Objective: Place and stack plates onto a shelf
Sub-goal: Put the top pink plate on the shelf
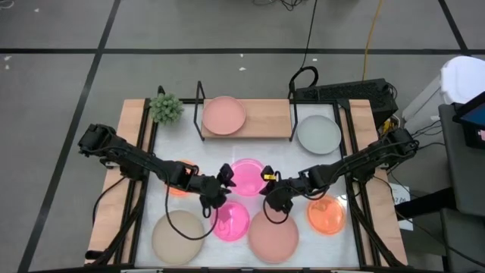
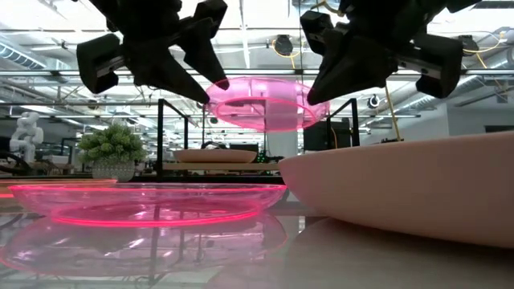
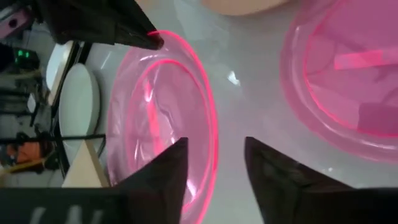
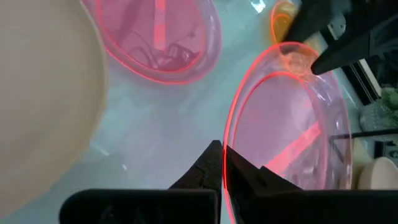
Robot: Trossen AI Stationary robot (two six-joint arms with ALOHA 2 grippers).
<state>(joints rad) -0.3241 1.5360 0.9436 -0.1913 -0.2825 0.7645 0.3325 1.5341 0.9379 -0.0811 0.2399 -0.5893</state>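
A hot pink translucent plate [image 1: 248, 176] hangs in the air over the table's middle, between my two grippers. My right gripper [image 4: 224, 162] is shut on its right rim. My left gripper [image 3: 214, 162] is open at its left rim, one finger on each side of the rim [image 3: 208, 140]. The shelf [image 1: 265, 117] stands at the far edge with a dusty pink plate [image 1: 223, 115] lying flat on its board. On the table rest a second hot pink plate [image 1: 231, 221], a large dusty pink plate [image 1: 273, 236], a beige plate [image 1: 178, 236], a grey plate [image 1: 318, 134] and two orange plates [image 1: 326, 214]. My left gripper stands open around the plate's left rim [image 2: 221, 87]; I cannot tell whether a finger touches it. My right gripper pinches the plate's right rim [image 4: 229, 140] between its two fingers, slanting down from the table's right side. The plate is lifted clear of the table, about level [image 2: 265, 104].
A small potted plant [image 1: 165, 108] stands left of the shelf. The grey plate lies right of the shelf. One orange plate [image 1: 178, 182] lies under my left arm. Wooden strips [image 1: 129, 152] border the white tabletop on both sides.
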